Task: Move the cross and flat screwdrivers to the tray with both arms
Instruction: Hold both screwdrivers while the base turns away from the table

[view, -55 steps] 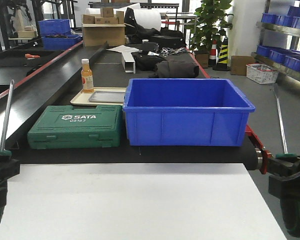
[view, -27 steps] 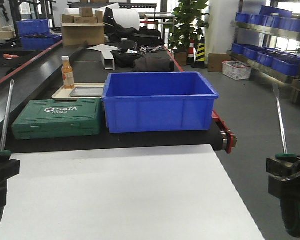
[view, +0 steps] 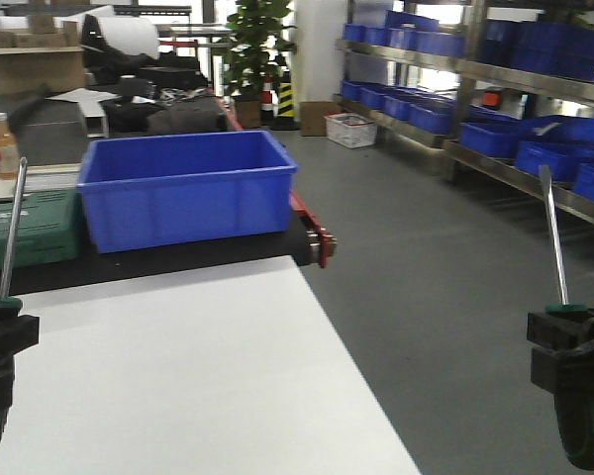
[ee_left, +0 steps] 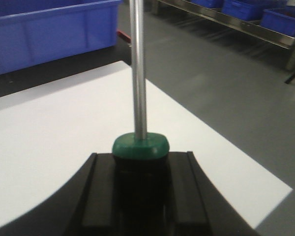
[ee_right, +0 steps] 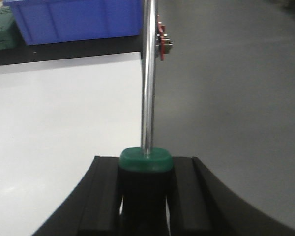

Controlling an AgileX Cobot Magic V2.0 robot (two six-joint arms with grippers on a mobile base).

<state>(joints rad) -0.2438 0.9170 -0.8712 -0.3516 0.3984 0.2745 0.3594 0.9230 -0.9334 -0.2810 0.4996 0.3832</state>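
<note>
My left gripper (view: 0,334) is shut on the black handle of one screwdriver (view: 13,228), whose steel shaft points up at the left edge of the front view. In the left wrist view the fingers (ee_left: 102,196) clamp the handle below its green collar (ee_left: 140,146). My right gripper (view: 572,344) is shut on the other screwdriver (view: 553,237), also upright, over the grey floor beside the table. In the right wrist view its green collar (ee_right: 146,160) sits between the closed fingers (ee_right: 108,196). The wide grey tray is partly in view.
A white table (view: 178,376) lies below the left gripper. Behind it, a black conveyor carries a deep blue bin (view: 183,183), a green tool case (view: 30,230) and an orange bottle (view: 2,146). Shelves of blue bins (view: 515,109) line the right wall.
The front view has swung to the right: the blue bin, green case and bottle slid left, and the shelves came into view. Both grippers keep the same hold on their screwdrivers.
</note>
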